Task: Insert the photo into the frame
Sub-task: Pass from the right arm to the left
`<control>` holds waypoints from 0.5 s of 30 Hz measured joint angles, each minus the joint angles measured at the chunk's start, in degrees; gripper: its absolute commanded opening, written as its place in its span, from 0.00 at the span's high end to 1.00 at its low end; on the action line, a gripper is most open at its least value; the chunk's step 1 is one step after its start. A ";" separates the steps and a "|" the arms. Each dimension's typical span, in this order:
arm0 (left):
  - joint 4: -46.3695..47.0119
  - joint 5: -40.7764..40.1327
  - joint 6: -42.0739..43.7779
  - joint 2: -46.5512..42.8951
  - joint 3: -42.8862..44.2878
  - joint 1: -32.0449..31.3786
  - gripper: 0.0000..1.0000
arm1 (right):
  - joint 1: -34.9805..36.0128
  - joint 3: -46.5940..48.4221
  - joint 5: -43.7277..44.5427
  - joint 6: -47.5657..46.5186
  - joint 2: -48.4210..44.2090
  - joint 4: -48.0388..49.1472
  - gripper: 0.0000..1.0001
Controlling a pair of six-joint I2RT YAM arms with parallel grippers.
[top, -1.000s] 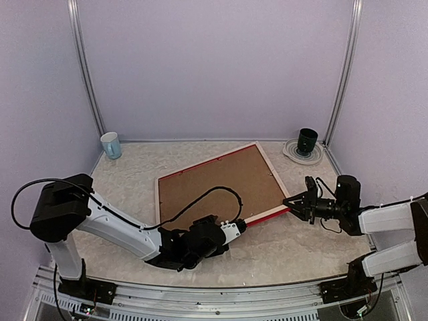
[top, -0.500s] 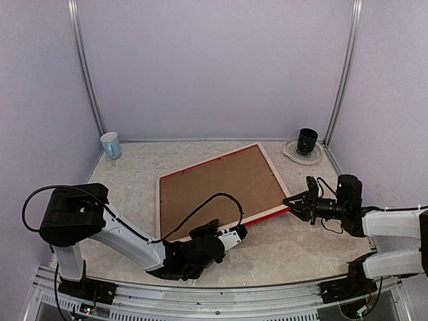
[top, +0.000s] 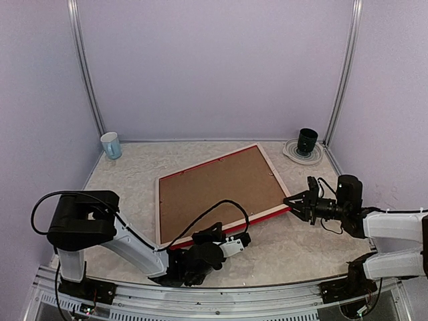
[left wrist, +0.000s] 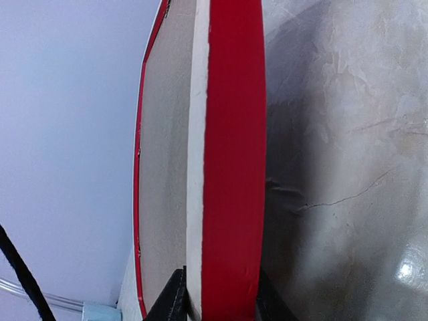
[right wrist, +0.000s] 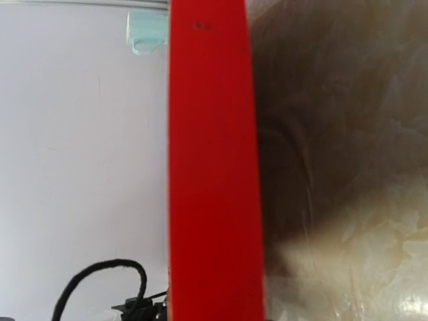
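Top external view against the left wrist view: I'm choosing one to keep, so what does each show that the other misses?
Only top external: the whole frame, back up; the right hand at its near right corner; a black cup. Only left wrist: close up, the left hand with a finger on each side of the red edge. Both: the frame and the table.

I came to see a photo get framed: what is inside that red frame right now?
A plain brown board fills the frame, whose pale back faces up. No photo shows; whatever lies beneath the board is covered.
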 measured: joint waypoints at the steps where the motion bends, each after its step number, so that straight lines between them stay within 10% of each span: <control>1: 0.48 -0.15 0.57 0.17 0.00 -0.09 1.00 | 0.02 -0.02 0.13 0.09 -0.15 -0.04 0.77; 15: 1.36 -1.29 3.76 -0.44 0.00 -0.76 1.00 | 0.39 0.46 1.95 -0.20 -4.59 -3.34 0.38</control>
